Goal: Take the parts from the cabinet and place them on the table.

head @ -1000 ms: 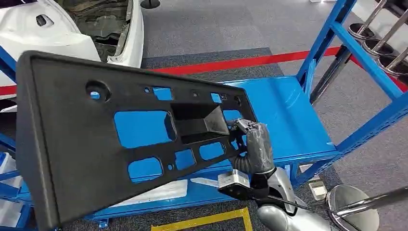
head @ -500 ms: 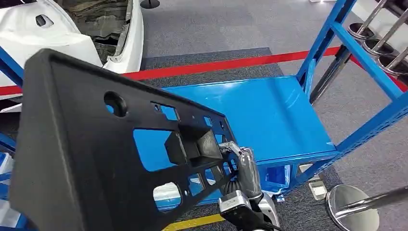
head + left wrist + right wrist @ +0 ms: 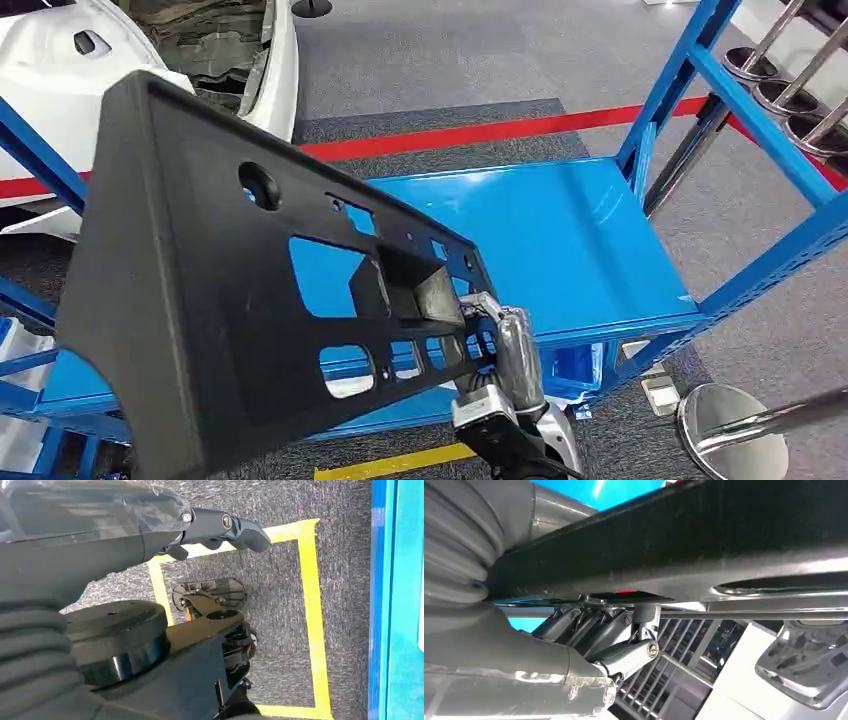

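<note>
The blue cabinet (image 3: 560, 240), a steel frame with a flat shelf, fills the middle of the head view; its shelf surface is bare where it shows. In front of it, tilted and lifted off the shelf, is the black plastic part (image 3: 230, 300), a broad panel with rectangular cut-outs and a boxed recess in its middle. It is carried at a slant, probably so its long edge can pass the cabinet's uprights on the way out. The right hand (image 3: 500, 335) holds the part at its lower right edge; in the right wrist view the fingers (image 3: 594, 625) are folded up against the underside of the panel's rim, a grip from below that lets the wide panel hang without slipping. The left hand (image 3: 220, 527) hangs over grey carpet marked with yellow tape (image 3: 312, 615), its fingers open and holding nothing. The part has yet to reach any counter, so carrying looks like the step in hand.
</note>
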